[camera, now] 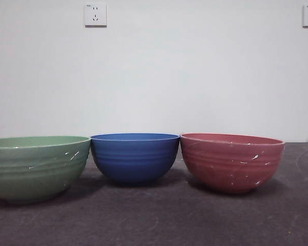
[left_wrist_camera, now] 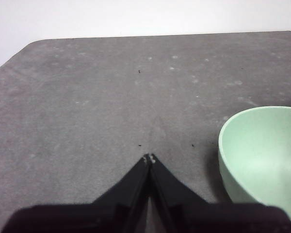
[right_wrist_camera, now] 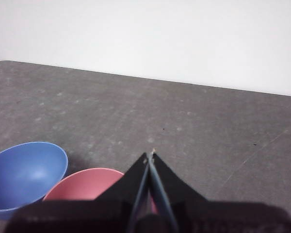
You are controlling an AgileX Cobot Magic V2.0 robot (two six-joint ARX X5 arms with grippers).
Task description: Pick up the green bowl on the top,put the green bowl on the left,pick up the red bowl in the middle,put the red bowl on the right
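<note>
Wrist views: left gripper (left_wrist_camera: 149, 158) and right gripper (right_wrist_camera: 150, 154) raised, jaws pressed together, empty. Green bowl (camera: 37, 166) lower left, red bowl (camera: 231, 161) lower right, both upright beside blue bowl (camera: 135, 157).

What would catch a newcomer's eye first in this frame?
Three bowls stand upright in a row on the gray table: the green bowl at left, the blue bowl in the middle, the red bowl at right. Two wall sockets sit high behind them.
</note>
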